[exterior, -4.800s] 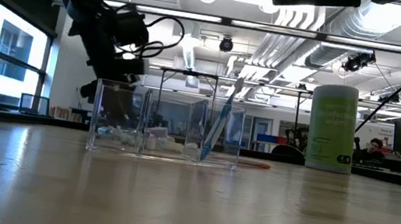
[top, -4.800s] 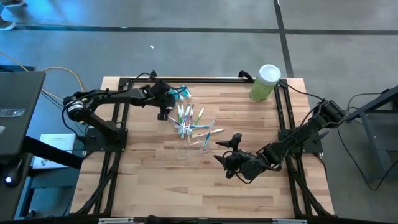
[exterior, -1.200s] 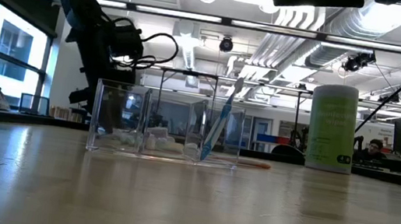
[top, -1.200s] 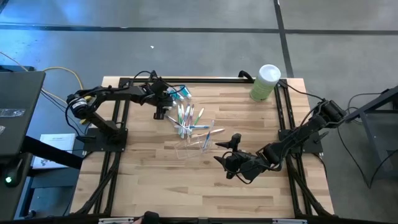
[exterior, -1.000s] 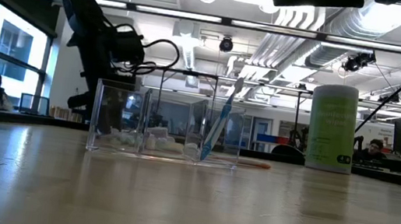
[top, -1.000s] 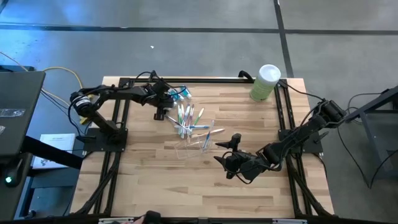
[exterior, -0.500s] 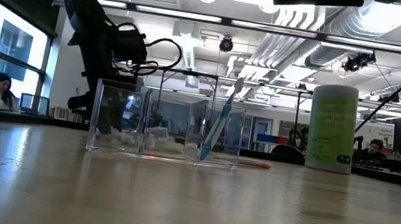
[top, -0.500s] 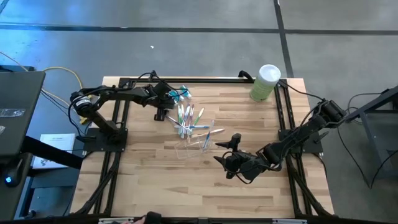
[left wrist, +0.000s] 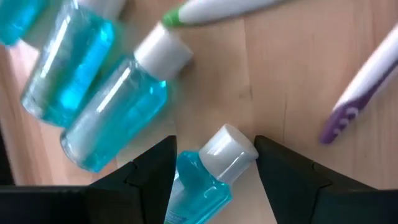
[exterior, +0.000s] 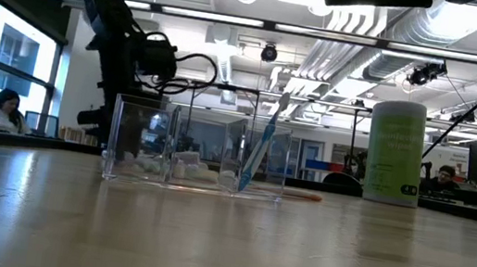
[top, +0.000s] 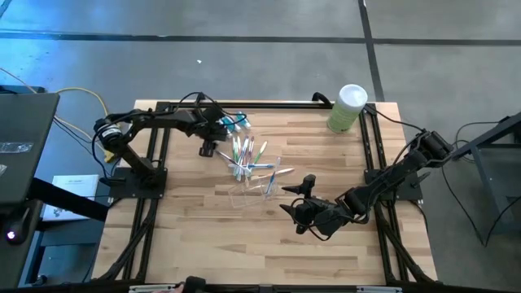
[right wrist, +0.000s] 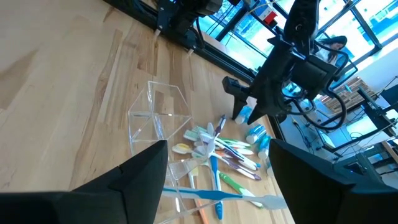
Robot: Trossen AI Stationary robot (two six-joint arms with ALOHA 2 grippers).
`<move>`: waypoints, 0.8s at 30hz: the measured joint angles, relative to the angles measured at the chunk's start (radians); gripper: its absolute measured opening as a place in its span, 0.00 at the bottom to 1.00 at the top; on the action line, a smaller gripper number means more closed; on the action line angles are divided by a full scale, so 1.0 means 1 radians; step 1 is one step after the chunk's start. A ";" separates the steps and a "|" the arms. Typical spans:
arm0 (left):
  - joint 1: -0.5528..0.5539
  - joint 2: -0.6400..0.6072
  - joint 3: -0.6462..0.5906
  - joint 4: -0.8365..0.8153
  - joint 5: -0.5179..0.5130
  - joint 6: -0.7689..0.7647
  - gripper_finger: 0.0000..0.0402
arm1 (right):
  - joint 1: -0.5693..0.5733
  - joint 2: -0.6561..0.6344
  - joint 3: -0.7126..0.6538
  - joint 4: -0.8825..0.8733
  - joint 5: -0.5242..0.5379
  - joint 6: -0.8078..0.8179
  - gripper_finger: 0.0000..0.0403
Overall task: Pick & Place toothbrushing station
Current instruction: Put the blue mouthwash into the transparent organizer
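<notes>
With the left gripper [left wrist: 214, 163] spread wide around a teal tube [left wrist: 208, 177] at the table's 11 o'clock and the right gripper [right wrist: 217, 163] parked open, neighbouring tubes [left wrist: 115, 115] could easily get knocked if it's closed off-centre.

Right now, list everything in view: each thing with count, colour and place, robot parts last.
Table: one, light wood, under both arms.
Toothbrushes: several, multicoloured, heaped at the table's middle.
Bottles: at least three, clear teal liquid with white caps, at the far edge of the heap; one lies between the left tool's fingers.
Clear organiser: one, transparent, beside the heap; a blue toothbrush stands in it.
Canister: one, light green with white lid, far right corner.
People: two, seated in the room beyond the table.
Left tool: dark, open, over the bottles.
Right tool: dark, open, waiting on the near right of the heap.
</notes>
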 joint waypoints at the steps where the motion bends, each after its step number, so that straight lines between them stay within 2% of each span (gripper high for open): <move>1: 0.001 0.000 0.004 -0.011 0.001 0.003 0.53 | 0.000 0.000 0.000 0.000 0.000 0.000 0.68; 24: -0.003 -0.001 0.016 -0.040 -0.007 -0.013 0.53 | -0.005 0.000 0.000 0.000 0.000 0.000 0.68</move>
